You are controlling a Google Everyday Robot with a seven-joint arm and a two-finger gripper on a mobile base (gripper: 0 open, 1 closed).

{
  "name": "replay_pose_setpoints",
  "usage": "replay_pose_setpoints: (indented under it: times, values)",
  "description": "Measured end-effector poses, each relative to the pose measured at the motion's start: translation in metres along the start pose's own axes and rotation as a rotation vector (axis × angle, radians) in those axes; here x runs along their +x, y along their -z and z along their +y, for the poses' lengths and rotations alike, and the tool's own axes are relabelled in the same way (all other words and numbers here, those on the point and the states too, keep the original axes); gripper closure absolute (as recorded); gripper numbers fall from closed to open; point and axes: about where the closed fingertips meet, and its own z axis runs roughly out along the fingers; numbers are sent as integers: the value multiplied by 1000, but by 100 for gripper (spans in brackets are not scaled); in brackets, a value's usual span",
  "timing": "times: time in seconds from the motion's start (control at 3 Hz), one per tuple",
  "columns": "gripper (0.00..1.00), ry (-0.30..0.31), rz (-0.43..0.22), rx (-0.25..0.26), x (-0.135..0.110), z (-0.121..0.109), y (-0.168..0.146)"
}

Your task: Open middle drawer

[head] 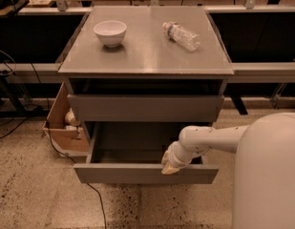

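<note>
Working the middle drawer (pixel 137 173) open, with the gripper (pixel 169 165) resting on the right part of its front rim.

Starting at the left: passing a cardboard box (pixel 66 128) on the floor beside the cabinet, then a white bowl (pixel 110 32) on the cabinet top. Finding the middle drawer hanging well out of the cabinet, below the top drawer (pixel 146 108). Seeing that the gripper is not clamping that rim, only leaning on it. Risking, judging from here, a slip off the handleless front if pulling further on a weak hold, or a skewed, jamming drawer from tugging so far right of centre. Farther right, risking a rolling bottle (pixel 181 36), lying on its side up top, if jolting the cabinet.
</note>
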Motion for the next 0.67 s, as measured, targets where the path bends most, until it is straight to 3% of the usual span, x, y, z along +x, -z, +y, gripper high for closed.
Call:
replay_pose_setpoints:
  times: [0.33, 0.67]
  values:
    - [24, 15, 28, -10, -1, -6, 8]
    - [2, 63, 92, -34, -7, -22, 30]
